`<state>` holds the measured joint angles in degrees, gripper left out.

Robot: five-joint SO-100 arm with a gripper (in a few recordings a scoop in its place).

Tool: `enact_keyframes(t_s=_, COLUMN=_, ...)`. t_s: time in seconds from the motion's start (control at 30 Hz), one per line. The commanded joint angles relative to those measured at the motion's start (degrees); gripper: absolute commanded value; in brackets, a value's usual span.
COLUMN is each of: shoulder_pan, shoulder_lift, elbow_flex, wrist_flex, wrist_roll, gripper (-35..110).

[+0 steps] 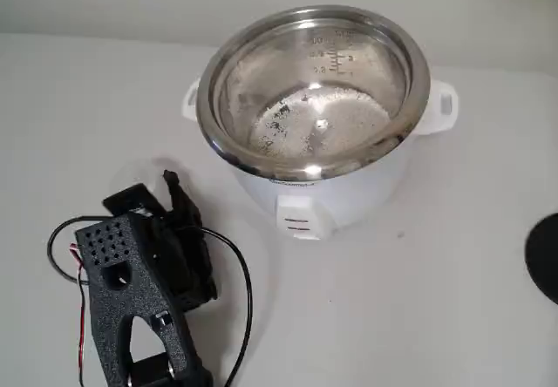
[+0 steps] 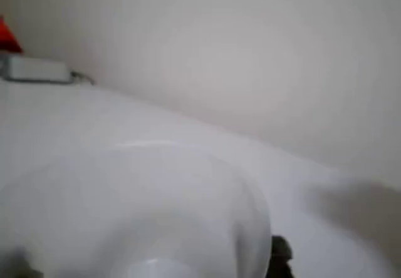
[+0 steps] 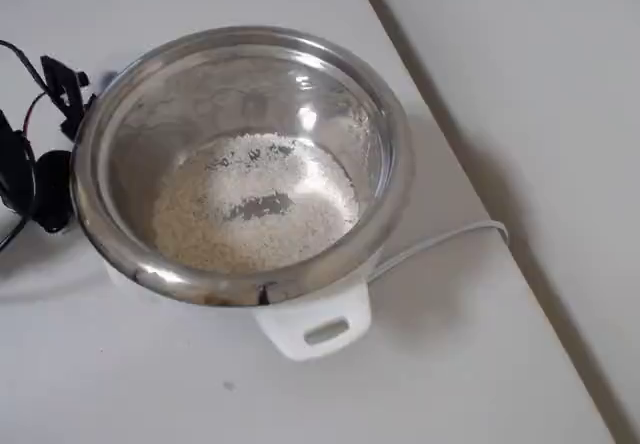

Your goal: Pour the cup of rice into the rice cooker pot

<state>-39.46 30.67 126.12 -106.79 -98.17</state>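
Note:
The rice cooker pot [image 1: 206, 99] is a wide, shiny steel pot with level marks inside, set in a white cooker body [image 1: 349, 200]. The rice [image 1: 314, 121] lies as a thin layer of white grains on the pot's bottom [image 3: 250, 214]. My black gripper [image 1: 153, 191] is low over the table, left of and in front of the cooker. In the wrist view the translucent whitish cup [image 2: 156, 203] sits between the dark fingertips [image 2: 279, 253] and looks empty. In the fixed view it is barely a faint outline. The gripper [image 2: 147, 259] is shut on the cup.
The cooker has side handles [image 1: 445, 104] and a front latch [image 3: 320, 329]. Its white cable [image 3: 440, 239] runs off to the right near the table's edge. A dark round object [image 1: 545, 256] is at the right edge. My arm's black wire [image 1: 244, 291] loops on the table.

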Motion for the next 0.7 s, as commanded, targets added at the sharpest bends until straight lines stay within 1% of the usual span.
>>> enact_keyframes(t_s=0.0, shoulder_pan=-0.79, shoulder_lift=-2.02, elbow_flex=-0.88, wrist_flex=0.44, wrist_roll=-0.7, gripper=53)
enact_keyframes(t_s=0.07, shoulder_pan=-0.62, shoulder_lift=-2.2, elbow_flex=-1.05, wrist_flex=0.79, wrist_roll=1.93, gripper=62)
enact_keyframes(t_s=0.17, shoulder_pan=0.18, shoulder_lift=-2.11, elbow_flex=-1.14, wrist_flex=0.7, wrist_roll=5.98, gripper=88)
enact_keyframes(t_s=0.23, shoulder_pan=0.62, shoulder_lift=-2.11, elbow_flex=-1.23, wrist_flex=1.23, wrist_roll=8.09, gripper=98)
enact_keyframes(t_s=0.27, shoulder_pan=0.7, shoulder_lift=-2.11, elbow_flex=-1.32, wrist_flex=1.32, wrist_roll=9.05, gripper=100)
enact_keyframes(t_s=0.4, shoulder_pan=0.79, shoulder_lift=-2.29, elbow_flex=-0.26, wrist_flex=1.58, wrist_roll=11.69, gripper=101)
enact_keyframes(t_s=0.5, shoulder_pan=3.6, shoulder_lift=-0.88, elbow_flex=0.62, wrist_flex=2.11, wrist_roll=12.22, gripper=100)
enact_keyframes(t_s=0.57, shoulder_pan=5.01, shoulder_lift=2.37, elbow_flex=4.48, wrist_flex=2.46, wrist_roll=13.71, gripper=97)
enact_keyframes(t_s=0.67, shoulder_pan=5.71, shoulder_lift=7.91, elbow_flex=10.81, wrist_flex=1.85, wrist_roll=15.64, gripper=87)
